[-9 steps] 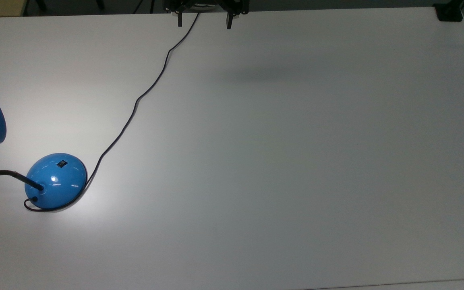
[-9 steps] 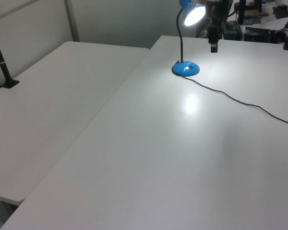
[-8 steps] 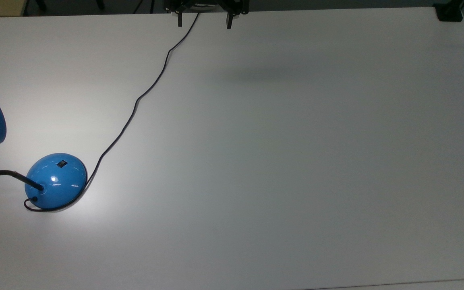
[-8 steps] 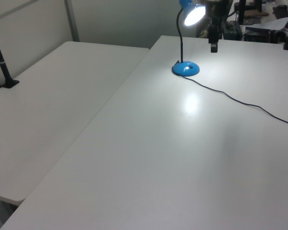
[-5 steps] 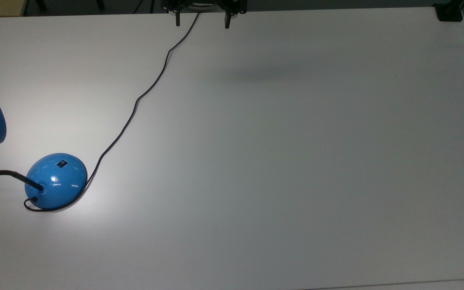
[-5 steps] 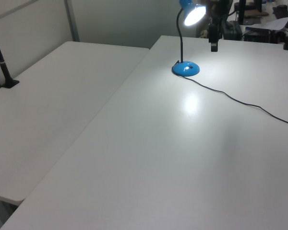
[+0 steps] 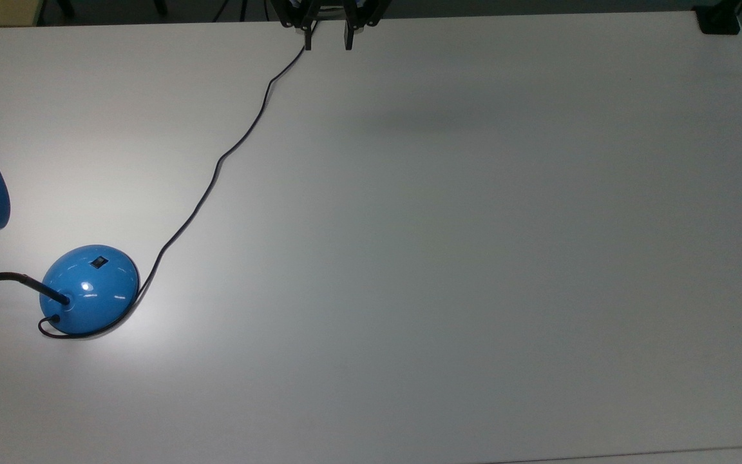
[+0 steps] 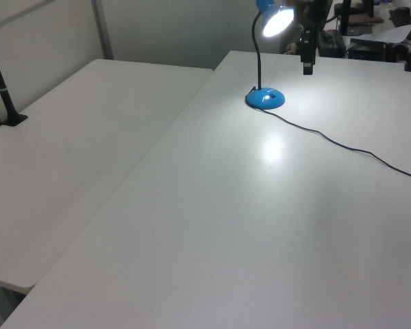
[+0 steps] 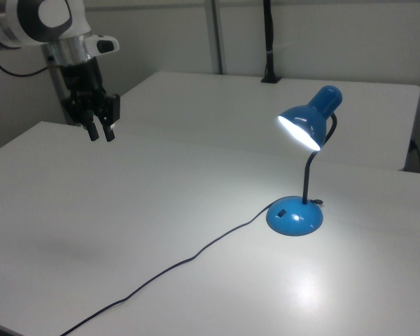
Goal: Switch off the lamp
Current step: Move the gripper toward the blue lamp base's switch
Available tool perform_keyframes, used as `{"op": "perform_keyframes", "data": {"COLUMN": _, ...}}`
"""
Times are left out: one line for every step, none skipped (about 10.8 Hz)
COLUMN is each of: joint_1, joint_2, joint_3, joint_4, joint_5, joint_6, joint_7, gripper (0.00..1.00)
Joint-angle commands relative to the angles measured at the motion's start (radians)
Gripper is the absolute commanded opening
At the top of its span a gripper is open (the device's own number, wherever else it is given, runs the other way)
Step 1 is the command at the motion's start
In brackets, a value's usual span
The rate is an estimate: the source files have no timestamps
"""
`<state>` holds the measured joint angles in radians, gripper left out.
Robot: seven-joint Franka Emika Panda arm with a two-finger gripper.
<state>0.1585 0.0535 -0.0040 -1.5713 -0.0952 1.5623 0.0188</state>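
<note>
The gripper (image 7: 327, 44) has pulled its two fingers closer together than they were a moment ago, but there is a small gap between them and they hold nothing. It hangs in the air well away from the lamp (image 9: 299, 166), above the far edge of the table (image 7: 474, 258) where the lamp's cord (image 7: 216, 169) runs off. The lamp stands on the table and its shade (image 9: 309, 117) shines brightly, making a bright spot on the table beside the lamp's base (image 7: 89, 289). So the lamp is on, and the small black switch (image 7: 98, 262) on the base has not been pressed. The narrower fingers probably mean the arm is getting ready to poke the switch. There are no words or labels to read on the lamp.
</note>
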Motion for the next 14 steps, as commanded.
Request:
{"op": "perform_keyframes", "data": {"joint_1": 0.001, "joint_2": -0.015, "joint_3": -0.013, "joint_4": -0.006, "joint_5": 0.025, "joint_6": -0.025, "joint_7": -0.037, "gripper": 0.00}}
{"op": "perform_keyframes", "data": {"joint_1": 0.000, "joint_2": -0.015, "joint_3": -0.013, "joint_4": -0.004, "joint_5": 0.025, "joint_6": -0.019, "joint_7": -0.037, "gripper": 0.00}}
{"op": "perform_keyframes", "data": {"joint_1": -0.010, "joint_2": -0.014, "joint_3": -0.013, "joint_4": -0.004, "joint_5": 0.025, "joint_6": -0.016, "joint_7": -0.037, "gripper": 0.00}}
{"op": "perform_keyframes", "data": {"joint_1": -0.017, "joint_2": -0.012, "joint_3": -0.014, "joint_4": -0.004, "joint_5": 0.025, "joint_6": -0.012, "joint_7": -0.034, "gripper": 0.00}}
{"op": "perform_keyframes", "data": {"joint_1": -0.043, "joint_2": -0.005, "joint_3": -0.014, "joint_4": -0.001, "joint_5": 0.029, "joint_6": 0.019, "joint_7": -0.027, "gripper": 0.00}}
{"op": "perform_keyframes", "data": {"joint_1": -0.080, "joint_2": 0.000, "joint_3": -0.014, "joint_4": -0.001, "joint_5": 0.044, "joint_6": 0.071, "joint_7": -0.016, "gripper": 0.00}}
{"op": "perform_keyframes", "data": {"joint_1": -0.124, "joint_2": 0.003, "joint_3": -0.014, "joint_4": -0.004, "joint_5": 0.067, "joint_6": 0.114, "joint_7": 0.009, "gripper": 0.00}}
{"op": "perform_keyframes", "data": {"joint_1": -0.173, "joint_2": 0.023, "joint_3": -0.014, "joint_4": -0.009, "joint_5": 0.069, "joint_6": 0.164, "joint_7": 0.021, "gripper": 0.00}}
{"op": "perform_keyframes", "data": {"joint_1": -0.215, "joint_2": 0.046, "joint_3": -0.014, "joint_4": -0.009, "joint_5": 0.069, "joint_6": 0.210, "joint_7": 0.032, "gripper": 0.00}}
{"op": "perform_keyframes", "data": {"joint_1": -0.255, "joint_2": 0.067, "joint_3": -0.014, "joint_4": -0.010, "joint_5": 0.069, "joint_6": 0.257, "joint_7": 0.052, "gripper": 0.00}}
{"op": "perform_keyframes", "data": {"joint_1": -0.292, "joint_2": 0.093, "joint_3": -0.014, "joint_4": -0.019, "joint_5": 0.068, "joint_6": 0.304, "joint_7": 0.073, "gripper": 0.00}}
{"op": "perform_keyframes", "data": {"joint_1": -0.330, "joint_2": 0.120, "joint_3": -0.016, "joint_4": -0.032, "joint_5": 0.068, "joint_6": 0.364, "joint_7": 0.098, "gripper": 0.00}}
{"op": "perform_keyframes", "data": {"joint_1": -0.361, "joint_2": 0.147, "joint_3": -0.016, "joint_4": -0.053, "joint_5": 0.068, "joint_6": 0.439, "joint_7": 0.118, "gripper": 0.00}}
{"op": "perform_keyframes", "data": {"joint_1": -0.388, "joint_2": 0.187, "joint_3": -0.016, "joint_4": -0.067, "joint_5": 0.068, "joint_6": 0.520, "joint_7": 0.142, "gripper": 0.00}}
